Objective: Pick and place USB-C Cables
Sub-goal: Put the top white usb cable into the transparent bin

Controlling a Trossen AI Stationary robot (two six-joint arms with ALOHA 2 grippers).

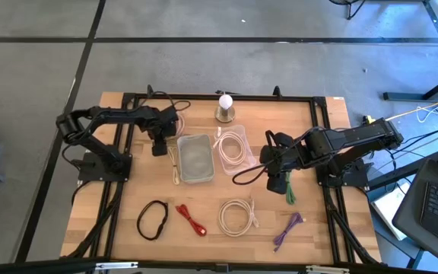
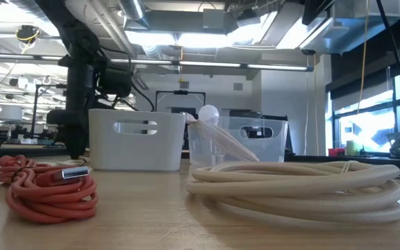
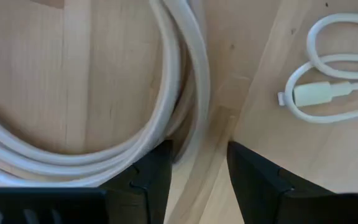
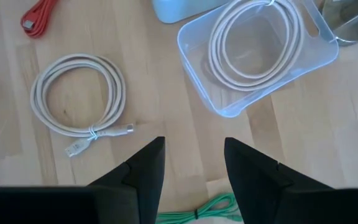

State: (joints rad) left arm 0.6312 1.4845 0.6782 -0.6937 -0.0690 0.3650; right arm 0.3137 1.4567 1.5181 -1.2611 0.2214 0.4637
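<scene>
Cream-white coil [image 3: 166,93] between left gripper [image 3: 197,171] jaws, seemingly.

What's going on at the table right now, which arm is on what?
The left gripper is open and low over a cream-white cable beside the white bin; nothing is held yet. The right gripper hangs open and empty above the green cable. One cream-white coil already lies in the clear bin. A second coil, the black loop, the red bundle and the purple bundle lie on the table.
</scene>
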